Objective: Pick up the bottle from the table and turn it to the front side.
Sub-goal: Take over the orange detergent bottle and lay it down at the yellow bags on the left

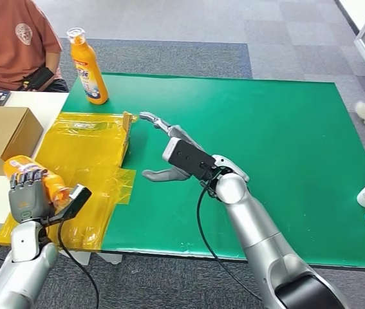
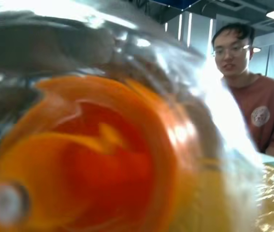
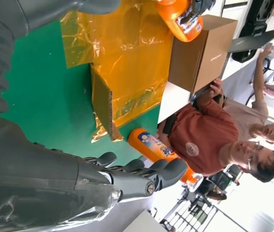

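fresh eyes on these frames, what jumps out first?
The left hand grips an orange bottle lifted at the table's near left corner, over crinkled yellow plastic sheeting. The right hand lies open, fingers spread, over the green mat near the middle. A second orange bottle stands upright at the mat's far left corner, near a seated person in a rust shirt.

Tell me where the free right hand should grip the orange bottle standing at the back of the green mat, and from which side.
Grip the upright orange bottle around its wide lower body, below the narrowing neck and clear cap. Bring the right hand in sideways from the open mat on its right, since the yellow sheet and cardboard flap lie in front of it.
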### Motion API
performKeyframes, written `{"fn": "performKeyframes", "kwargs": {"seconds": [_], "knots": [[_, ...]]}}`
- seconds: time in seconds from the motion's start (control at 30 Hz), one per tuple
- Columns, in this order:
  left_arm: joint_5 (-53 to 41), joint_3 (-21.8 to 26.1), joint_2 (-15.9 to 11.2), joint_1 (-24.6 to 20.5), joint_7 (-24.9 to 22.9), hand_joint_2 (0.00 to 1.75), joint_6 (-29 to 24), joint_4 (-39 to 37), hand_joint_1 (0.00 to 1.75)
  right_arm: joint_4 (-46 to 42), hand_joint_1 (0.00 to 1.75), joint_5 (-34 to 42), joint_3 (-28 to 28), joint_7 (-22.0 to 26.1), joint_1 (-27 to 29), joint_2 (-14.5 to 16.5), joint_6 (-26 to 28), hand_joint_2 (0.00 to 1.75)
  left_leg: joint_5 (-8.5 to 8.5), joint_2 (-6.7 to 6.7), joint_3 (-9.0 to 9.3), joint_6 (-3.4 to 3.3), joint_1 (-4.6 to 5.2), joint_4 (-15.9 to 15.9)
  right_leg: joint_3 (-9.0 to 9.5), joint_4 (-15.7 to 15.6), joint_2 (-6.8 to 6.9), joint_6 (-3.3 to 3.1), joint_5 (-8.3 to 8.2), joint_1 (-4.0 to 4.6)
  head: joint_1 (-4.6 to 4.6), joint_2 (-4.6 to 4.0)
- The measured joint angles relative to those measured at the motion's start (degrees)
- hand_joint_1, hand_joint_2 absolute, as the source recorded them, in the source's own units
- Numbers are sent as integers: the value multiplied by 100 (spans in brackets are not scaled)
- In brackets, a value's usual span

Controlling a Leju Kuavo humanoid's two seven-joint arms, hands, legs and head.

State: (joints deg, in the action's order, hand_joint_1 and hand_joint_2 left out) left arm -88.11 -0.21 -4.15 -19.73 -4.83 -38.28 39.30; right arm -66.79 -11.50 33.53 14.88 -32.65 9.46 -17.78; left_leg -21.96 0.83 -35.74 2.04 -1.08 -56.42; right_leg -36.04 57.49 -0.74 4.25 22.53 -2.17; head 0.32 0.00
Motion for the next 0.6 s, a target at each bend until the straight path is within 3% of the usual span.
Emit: {"fn": "performKeyframes", "kwargs": {"seconds": [0.6], "knots": [[260, 177, 45, 185, 248, 175, -10, -94, 0, -491, 0, 129, 477, -68, 75, -243, 98, 175, 1, 0, -5, 1, 0, 0, -4, 0, 0, 0, 0, 0, 1, 0]]}}
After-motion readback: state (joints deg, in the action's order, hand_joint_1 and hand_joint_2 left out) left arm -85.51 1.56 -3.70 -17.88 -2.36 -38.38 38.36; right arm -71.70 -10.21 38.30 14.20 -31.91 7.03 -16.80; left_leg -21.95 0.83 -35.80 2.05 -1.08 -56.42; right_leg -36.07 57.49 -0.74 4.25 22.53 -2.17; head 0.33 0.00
